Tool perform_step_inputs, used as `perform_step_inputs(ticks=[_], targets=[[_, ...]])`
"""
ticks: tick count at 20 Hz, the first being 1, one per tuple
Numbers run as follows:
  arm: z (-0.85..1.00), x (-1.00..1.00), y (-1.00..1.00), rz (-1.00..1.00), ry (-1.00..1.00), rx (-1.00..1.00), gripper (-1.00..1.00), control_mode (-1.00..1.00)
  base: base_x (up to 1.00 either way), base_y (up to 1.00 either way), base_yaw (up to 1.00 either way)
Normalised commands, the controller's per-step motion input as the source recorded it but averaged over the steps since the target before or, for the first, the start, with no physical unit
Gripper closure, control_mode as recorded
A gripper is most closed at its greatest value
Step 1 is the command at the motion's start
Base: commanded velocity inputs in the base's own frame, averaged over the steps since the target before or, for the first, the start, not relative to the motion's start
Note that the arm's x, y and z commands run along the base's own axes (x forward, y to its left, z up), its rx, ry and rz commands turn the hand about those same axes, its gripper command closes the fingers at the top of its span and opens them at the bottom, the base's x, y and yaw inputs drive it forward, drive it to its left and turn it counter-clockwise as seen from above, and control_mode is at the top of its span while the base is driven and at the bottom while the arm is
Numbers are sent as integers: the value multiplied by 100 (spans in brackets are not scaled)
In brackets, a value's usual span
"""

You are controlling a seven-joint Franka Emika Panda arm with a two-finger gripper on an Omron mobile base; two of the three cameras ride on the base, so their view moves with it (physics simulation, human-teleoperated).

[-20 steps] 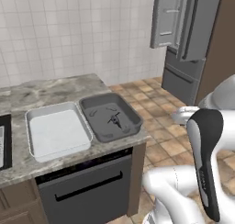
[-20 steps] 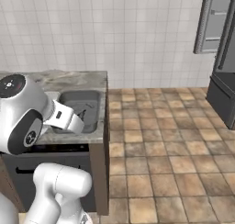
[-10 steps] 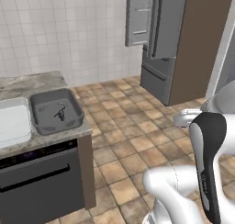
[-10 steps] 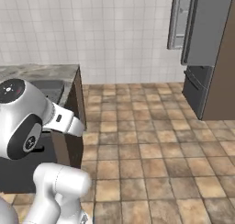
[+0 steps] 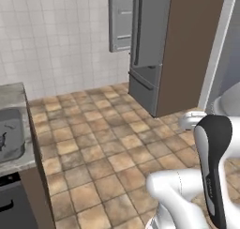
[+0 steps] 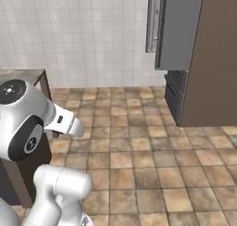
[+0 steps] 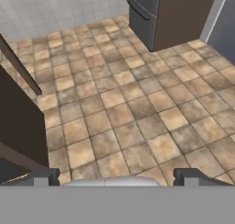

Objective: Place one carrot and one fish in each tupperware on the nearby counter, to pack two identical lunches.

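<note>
At the far left edge of the left base view, a grey stone worktop (image 5: pixel 11 94) pokes into the picture. On its right end, close to the edge, sits the dark grey tupperware (image 5: pixel 19 129). We see just a part of this tray, for the picture cuts it off. It is shallow, with a wide rim and a rounded corner. Inside it, on the bottom, is a small blackish mark (image 5: pixel 2 141) with thin spiky bits. It is cut off too, and it is too small to make out well. I cannot tell if anything is in the tray.

Under the worktop is a dark cabinet front (image 5: pixel 14 204).

Next comes a big floor of brown tiles (image 5: pixel 93 143). Behind it is a wall of white tiles (image 5: pixel 56 35).

Further right stands a tall grey fridge (image 5: pixel 150 49) with a brown panel (image 5: pixel 187 49) on its side. It is well apart from the worktop.

At the lower right rises the white arm (image 5: pixel 213 167) with a dark stripe.

In the hand view, the gripper (image 7: pixel 117 176) points down at the brown floor. Its two dark fingertips (image 7: pixel 46 176) stand far apart, wide open. Nothing is between them.

In the right base view, a corner of the worktop (image 6: pixel 23 74) shows at the left, behind the arm.
</note>
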Motion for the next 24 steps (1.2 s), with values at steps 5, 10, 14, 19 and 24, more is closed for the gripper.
perform_step_inputs(ticks=[5, 10, 14, 19, 24], targets=[[0, 0, 0, 0, 0, 0, -100, 100, 100, -30, 7], [0, 0, 0, 0, 0, 0, -100, 100, 100, 9, 16], [0, 0, 0, 0, 0, 0, -100, 100, 100, 22, 21], [0, 0, 0, 0, 0, 0, -100, 100, 100, 2, 17], [0, 0, 0, 0, 0, 0, -100, 100, 100, 0, 2]])
